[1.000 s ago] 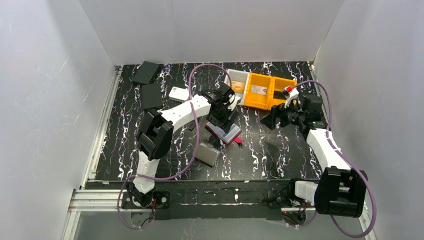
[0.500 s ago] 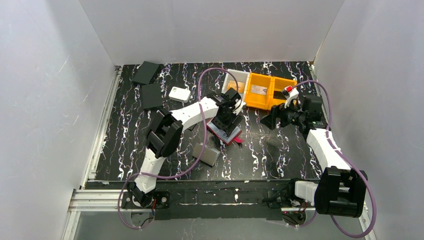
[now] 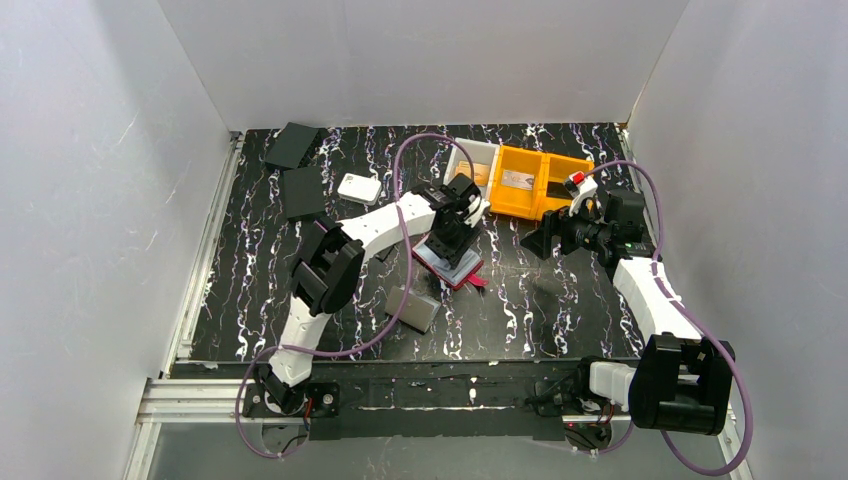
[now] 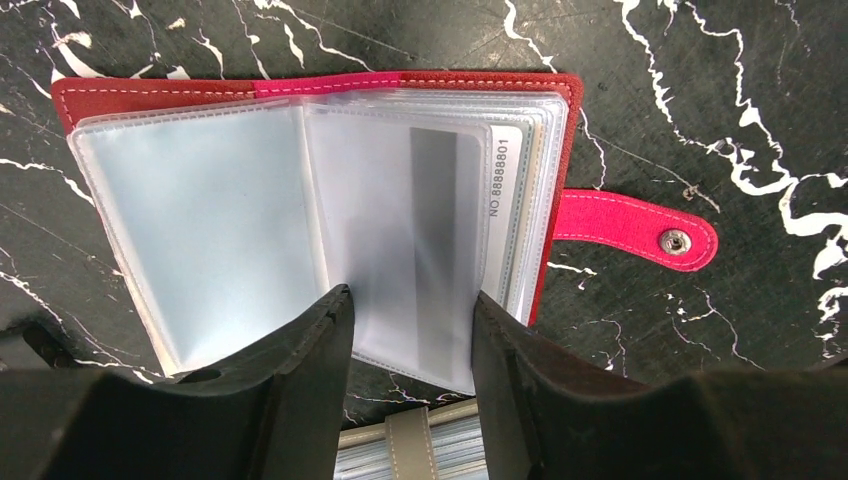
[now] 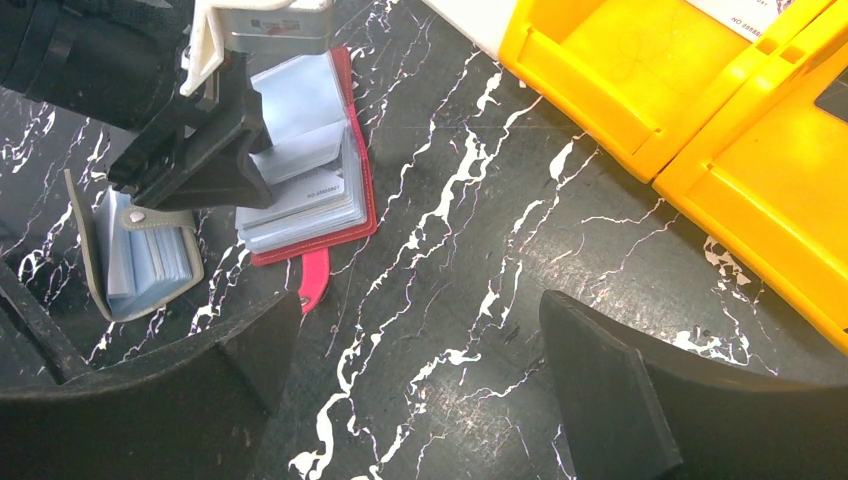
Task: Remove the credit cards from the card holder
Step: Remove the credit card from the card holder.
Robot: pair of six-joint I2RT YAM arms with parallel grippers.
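The dark red card holder lies open on the table, its snap tab pointing right. Its clear sleeve pages are fanned out. A silver-grey credit card with a dark stripe sits in the top sleeve, and a white card edge marked NO 88888801 shows behind it. My left gripper is closing right over the holder, its fingers astride the near edge of that sleeve. It also shows in the right wrist view. My right gripper is open and empty above bare table, right of the holder.
A flat grey case lies just in front of the holder. A white bin and yellow bins with cards in them stand at the back. A white rounded box and two dark flat pieces lie at the back left.
My left arm has come down a little over the card holder. The right arm has not moved.
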